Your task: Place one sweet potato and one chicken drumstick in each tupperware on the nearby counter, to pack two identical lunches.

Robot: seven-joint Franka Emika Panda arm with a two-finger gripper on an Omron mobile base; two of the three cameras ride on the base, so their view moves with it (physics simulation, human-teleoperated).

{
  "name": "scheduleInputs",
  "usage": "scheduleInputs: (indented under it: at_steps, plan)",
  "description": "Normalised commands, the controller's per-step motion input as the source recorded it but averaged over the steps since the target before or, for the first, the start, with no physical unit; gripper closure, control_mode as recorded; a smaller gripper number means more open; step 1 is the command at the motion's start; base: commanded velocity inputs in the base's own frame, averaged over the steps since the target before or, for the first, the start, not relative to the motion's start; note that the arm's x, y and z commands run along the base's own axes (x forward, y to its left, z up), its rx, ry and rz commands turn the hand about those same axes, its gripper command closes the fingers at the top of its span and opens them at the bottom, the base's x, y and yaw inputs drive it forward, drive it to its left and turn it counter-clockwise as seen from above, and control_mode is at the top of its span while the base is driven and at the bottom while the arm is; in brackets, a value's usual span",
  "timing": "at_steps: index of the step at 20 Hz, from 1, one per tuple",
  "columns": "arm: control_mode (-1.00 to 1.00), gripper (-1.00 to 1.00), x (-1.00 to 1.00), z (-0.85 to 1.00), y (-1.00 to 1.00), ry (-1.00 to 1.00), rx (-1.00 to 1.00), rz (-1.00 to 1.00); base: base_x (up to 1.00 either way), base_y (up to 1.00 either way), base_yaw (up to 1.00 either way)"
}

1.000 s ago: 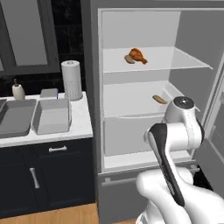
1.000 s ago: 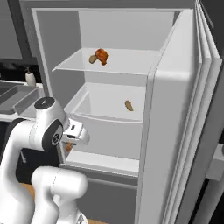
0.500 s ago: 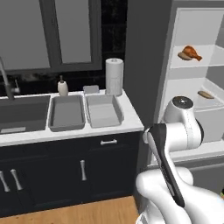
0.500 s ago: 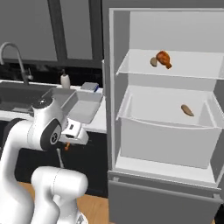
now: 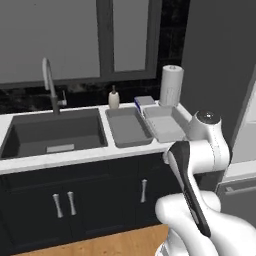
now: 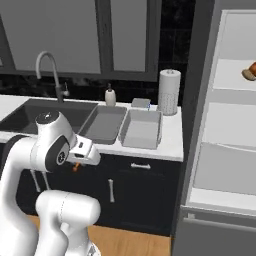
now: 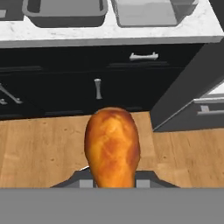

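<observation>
A golden-brown chicken drumstick fills the middle of the hand view, and my gripper is shut on it, low in front of the dark cabinets. Its orange tip pokes out below the hand. Two grey tupperware trays stand side by side on the white counter, right of the sink; both look bare. The hand view has them at its top edge. A second drumstick lies on a fridge shelf at the far right. A sweet potato is in view beside it.
The dark sink basin and its faucet sit left of the trays. Behind them stand a soap bottle, a blue-and-white sponge and a paper towel roll. The open fridge rises on the right. Wooden floor lies below.
The whole picture has swung from the open fridge to the sink and counter, so the base has moved. The gripper has stayed shut on the drumstick.
</observation>
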Motion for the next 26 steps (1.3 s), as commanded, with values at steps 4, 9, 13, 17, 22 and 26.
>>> scheduleInputs:
  at_steps: [4, 9, 13, 17, 22, 26]
  plan:
    - [1.00, 1.00, 0.00, 0.00, 0.00, 0.00, 0.00, 0.00, 0.65, 0.55, -0.11]
    - [1.00, 1.00, 0.00, 0.00, 0.00, 0.00, 0.00, 0.00, 0.67, 0.18, -0.01]
    - [1.00, 1.00, 0.00, 0.00, 0.00, 0.00, 0.00, 0.00, 0.64, 0.27, -0.02]
    - [1.00, 1.00, 0.00, 0.00, 0.00, 0.00, 0.00, 0.00, 0.39, 0.37, 0.00]
    - [1.00, 1.00, 0.00, 0.00, 0.00, 0.00, 0.00, 0.00, 0.40, 0.17, 0.00]
    - [1.00, 1.00, 0.00, 0.00, 0.00, 0.00, 0.00, 0.00, 0.50, 0.14, 0.00]
